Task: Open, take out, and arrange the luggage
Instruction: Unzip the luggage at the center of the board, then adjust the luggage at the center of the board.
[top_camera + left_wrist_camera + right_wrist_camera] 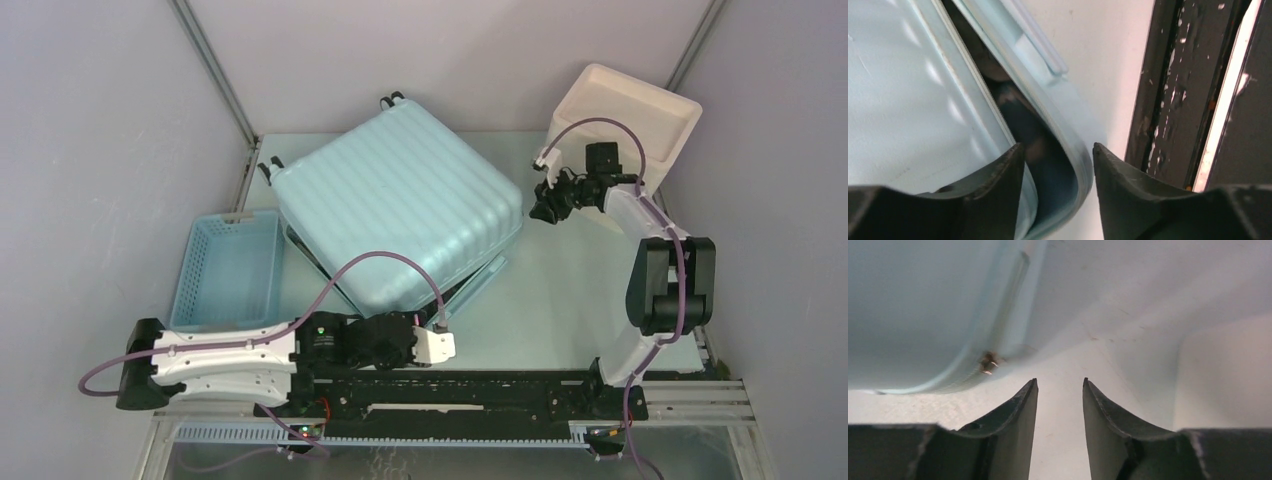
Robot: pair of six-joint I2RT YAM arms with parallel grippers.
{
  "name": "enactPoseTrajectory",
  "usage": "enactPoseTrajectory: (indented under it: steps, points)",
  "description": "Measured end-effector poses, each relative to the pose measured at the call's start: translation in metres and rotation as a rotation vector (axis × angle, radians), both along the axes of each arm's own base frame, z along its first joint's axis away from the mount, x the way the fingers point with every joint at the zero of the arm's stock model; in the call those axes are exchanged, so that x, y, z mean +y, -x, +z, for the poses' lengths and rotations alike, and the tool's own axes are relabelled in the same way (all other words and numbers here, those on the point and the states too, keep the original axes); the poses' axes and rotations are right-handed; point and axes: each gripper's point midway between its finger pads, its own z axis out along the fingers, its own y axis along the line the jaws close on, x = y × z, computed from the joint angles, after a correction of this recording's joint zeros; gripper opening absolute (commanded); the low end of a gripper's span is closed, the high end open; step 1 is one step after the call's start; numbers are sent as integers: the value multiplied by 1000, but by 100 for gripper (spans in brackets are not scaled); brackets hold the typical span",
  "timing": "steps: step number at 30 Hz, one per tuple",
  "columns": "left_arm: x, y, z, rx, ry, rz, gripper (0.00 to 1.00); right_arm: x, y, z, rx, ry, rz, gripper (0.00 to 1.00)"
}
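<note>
Left side: small blue slatted plastic basket, long axis near-to-far, only its own slatted floor and walls showing inside. Sits just beside the left corner of the large pale mint-blue ribbed hard-shell luggage; touching or not, cannot tell.

Left of centre, near edge: left gripper low at the near corner of the luggage. Fingers spread part-way, straddling the pale rim of the lower shell. Contact with that rim not clear from the wrist view.

Centre: luggage flat on the pale table, turned diagonally, small black-and-white wheels on the far side. Upper shell lifted slightly off the lower along the near edge, lower shell peeking out beneath. Gap dark inside; contents not readable.

Right of centre: right gripper just off the right corner of the luggage, between it and the box. Fingers parted, only bare table between them. Small metal zip pull on the rounded luggage corner, ahead and left of the fingers.

Far right corner: cream-white rectangular plastic box, tilted with its open top facing up and toward the near side. Plain cream inner walls and floor showing inside.
</note>
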Motion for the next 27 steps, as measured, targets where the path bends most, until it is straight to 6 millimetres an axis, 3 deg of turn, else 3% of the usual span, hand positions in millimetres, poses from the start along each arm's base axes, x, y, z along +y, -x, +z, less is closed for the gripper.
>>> enactPoseTrajectory:
  steps: [4, 10, 20, 27]
  points:
    - [13, 5, 4, 51, 5, 49, 66, -21, -9, 5, -53, 40, -57, 58]
    - [-3, 5, 42, 120, 160, 136, 67, -35, 14, 31, -103, 58, -58, 63]
    - [-40, 14, 74, 258, 408, 184, 72, -6, 95, 104, -182, -54, 95, 63]
    - [-66, 17, 110, 322, 637, 177, 74, 17, 145, 136, -203, -193, 160, 63]
